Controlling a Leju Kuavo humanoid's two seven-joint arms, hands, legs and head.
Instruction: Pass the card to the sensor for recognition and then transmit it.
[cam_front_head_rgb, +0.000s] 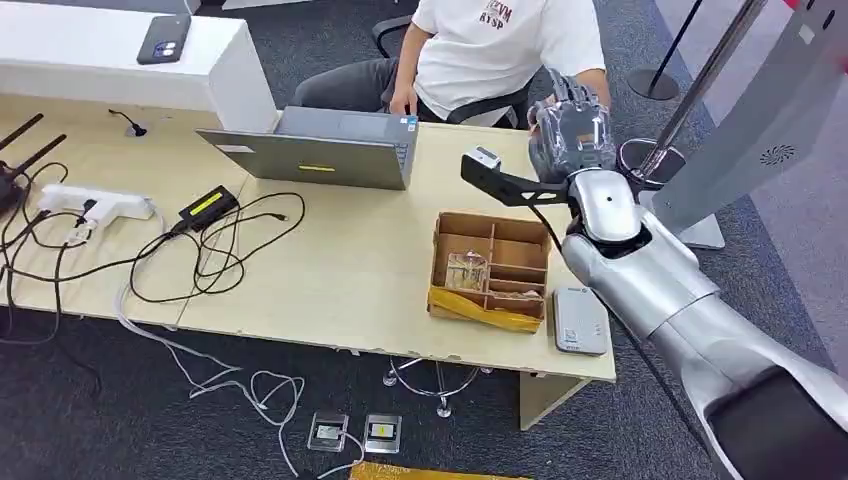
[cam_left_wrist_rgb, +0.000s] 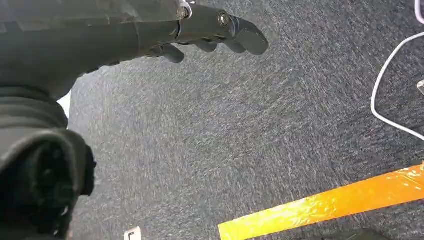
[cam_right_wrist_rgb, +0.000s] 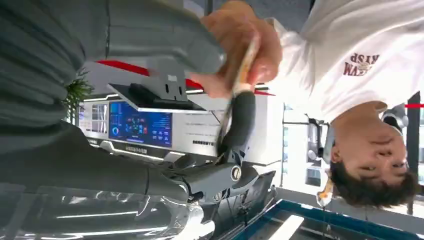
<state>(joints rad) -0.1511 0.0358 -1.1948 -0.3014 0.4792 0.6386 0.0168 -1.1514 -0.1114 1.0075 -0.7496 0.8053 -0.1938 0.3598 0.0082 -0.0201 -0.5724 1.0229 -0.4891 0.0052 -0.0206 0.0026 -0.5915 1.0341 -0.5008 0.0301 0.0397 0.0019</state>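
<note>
Right hand raised, pinching card edge-on, long axis along fingers; person's hand closes on card at 12 o'clock. Handover underway, I judge. Left hand hangs empty, fingers loosely curled, over carpet. Sensor at 8 o'clock.

- Head view: bright, even indoor light; soft shadows under the desk; mostly sharp, right hand a bit smeared.
- Arm shell shows pale glare streaks.
- Left wrist view: dimmer; carpet streaky; left hand dark, out of focus; orange tape glossy.
- Right wrist view: backlit, windows blown out; person's hand and card blurred; grey thumb soft.
</note>
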